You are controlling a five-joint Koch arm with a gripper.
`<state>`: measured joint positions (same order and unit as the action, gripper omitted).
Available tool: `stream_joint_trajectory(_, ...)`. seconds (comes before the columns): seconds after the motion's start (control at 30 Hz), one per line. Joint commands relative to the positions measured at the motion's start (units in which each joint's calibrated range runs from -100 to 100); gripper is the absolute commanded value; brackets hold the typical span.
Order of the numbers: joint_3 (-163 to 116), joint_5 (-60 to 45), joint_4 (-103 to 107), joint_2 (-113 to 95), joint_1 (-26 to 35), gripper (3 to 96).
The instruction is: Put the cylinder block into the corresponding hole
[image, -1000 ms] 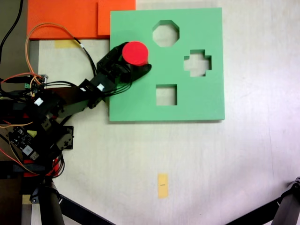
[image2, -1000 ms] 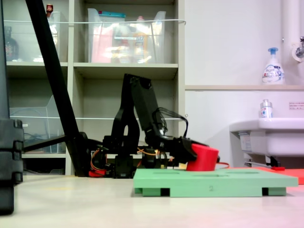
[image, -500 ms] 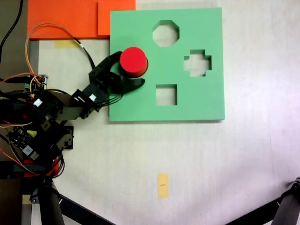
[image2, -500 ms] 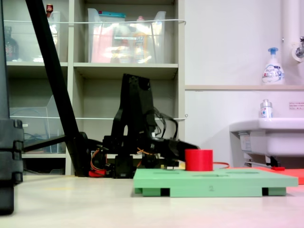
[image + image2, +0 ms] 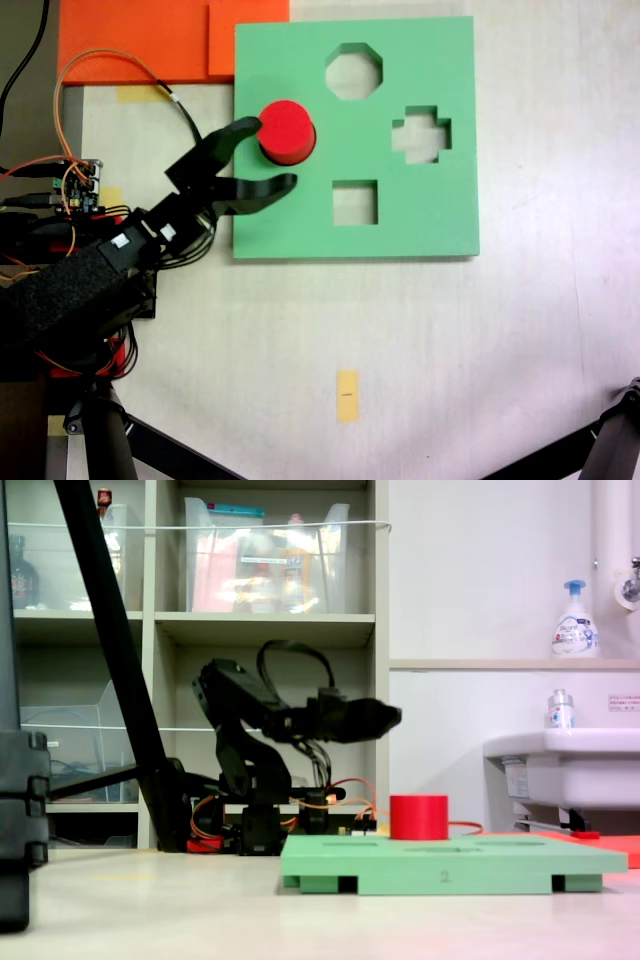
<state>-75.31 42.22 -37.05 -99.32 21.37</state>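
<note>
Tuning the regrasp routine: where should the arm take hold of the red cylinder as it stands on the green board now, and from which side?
Grip the red cylinder on its curved side wall. It stands upright on the green board, most of its height proud of it in the second exterior view. Probably come from the first exterior view's left: the open gripper is there, and the round wall suits any angle.

Matt red foam cylinder block (image 5: 287,131), matt green foam board (image 5: 430,215), black plastic pincer (image 5: 268,153).
</note>
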Motion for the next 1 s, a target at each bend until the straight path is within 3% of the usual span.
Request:
stream_joint_trajectory(0.03,5.7,-12.0,0.9,-0.7,-6.3,45.6)
stream_joint_trajectory(0.3,-1.8,-36.6,21.1,-0.7,-16.8,45.8)
stream_joint_trajectory(0.53,-24.7,-41.3,23.6,-0.7,-18.6,46.9)
stream_joint_trajectory(1.0,-24.7,-41.6,35.4,-0.7,-19.6,49.7)
